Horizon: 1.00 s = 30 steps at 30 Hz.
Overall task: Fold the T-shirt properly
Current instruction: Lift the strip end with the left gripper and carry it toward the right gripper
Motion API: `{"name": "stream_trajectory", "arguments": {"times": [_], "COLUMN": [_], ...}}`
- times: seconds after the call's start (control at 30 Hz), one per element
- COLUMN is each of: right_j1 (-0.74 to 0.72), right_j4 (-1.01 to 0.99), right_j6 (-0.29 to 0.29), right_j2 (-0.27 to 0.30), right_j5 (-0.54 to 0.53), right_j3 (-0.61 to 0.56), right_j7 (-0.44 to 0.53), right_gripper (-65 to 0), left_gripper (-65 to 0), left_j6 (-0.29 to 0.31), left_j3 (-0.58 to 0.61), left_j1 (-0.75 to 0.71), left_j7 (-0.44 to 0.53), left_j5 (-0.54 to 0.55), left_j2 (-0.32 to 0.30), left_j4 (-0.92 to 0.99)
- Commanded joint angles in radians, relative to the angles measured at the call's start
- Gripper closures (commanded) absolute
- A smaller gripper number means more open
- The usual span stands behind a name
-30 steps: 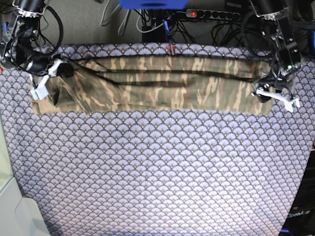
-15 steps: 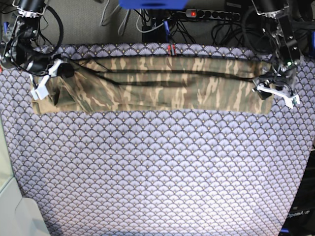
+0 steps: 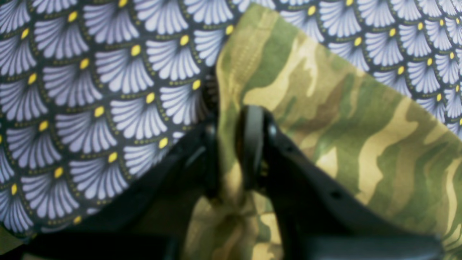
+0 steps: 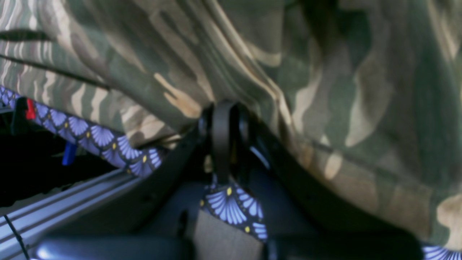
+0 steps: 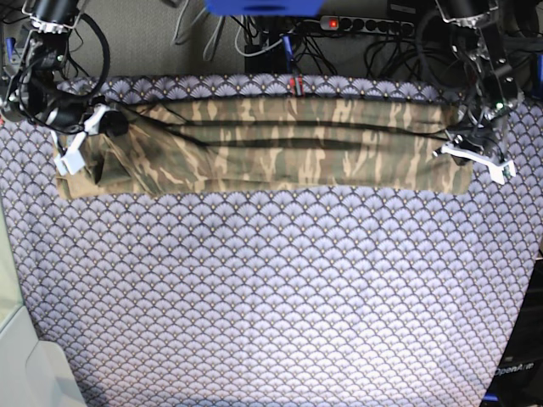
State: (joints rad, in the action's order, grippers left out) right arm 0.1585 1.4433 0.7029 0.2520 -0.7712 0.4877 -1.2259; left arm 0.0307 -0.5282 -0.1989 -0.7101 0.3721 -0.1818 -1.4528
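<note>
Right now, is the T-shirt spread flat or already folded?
Folded: the T-shirt lies as a long narrow band with lengthwise creases across the far side of the purple cloth, both ends pinched in fingers.

Wide bare purple cloth (image 5: 271,297) nearside of the T-shirt (image 5: 280,144); cables (image 5: 254,38) seemingly crowding the far edge.

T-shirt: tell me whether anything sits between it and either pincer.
Nothing visible does. The left pincer and the right pincer are each shut directly on the T-shirt.
</note>
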Motion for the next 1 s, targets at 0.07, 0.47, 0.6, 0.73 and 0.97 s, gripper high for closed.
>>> {"name": "stream_trajectory", "arguments": {"times": [0.07,0.47,0.6,0.73,0.97], "right_j1": [-0.006,-0.001,0.000,0.000,0.000], "right_j4": [0.004,0.004,0.004,0.004,0.004], "right_j6": [-0.005,-0.005,-0.005,-0.005,-0.005], "right_j2": [0.010,0.010,0.010,0.010,0.011], "right_j5": [0.037,0.037,0.037,0.037,0.037], "right_j3": [0.001,0.001,0.001,0.001,0.001], "right_j7": [-0.001,-0.001,-0.001,-0.001,-0.001], "right_gripper": [-2.3,-2.3,-2.3,-2.3,-2.3], "left_gripper": [-1.8,-0.4,-0.4,-0.4,-0.4], "left_j6": [-0.024,-0.038,-0.071,-0.262,-0.536], "left_j3": [0.000,0.306,0.389,0.458,0.570], "left_j1": [-0.017,-0.046,-0.018,-0.026,-0.029], "left_j7": [-0.078,-0.181,-0.227,-0.225,-0.227], "left_j5": [-0.034,-0.041,-0.041,-0.041,-0.040], "left_j2": [0.003,0.063,0.094,0.100,0.092], "left_j4": [-0.002,-0.408,-0.474,-0.520,-0.530]}}
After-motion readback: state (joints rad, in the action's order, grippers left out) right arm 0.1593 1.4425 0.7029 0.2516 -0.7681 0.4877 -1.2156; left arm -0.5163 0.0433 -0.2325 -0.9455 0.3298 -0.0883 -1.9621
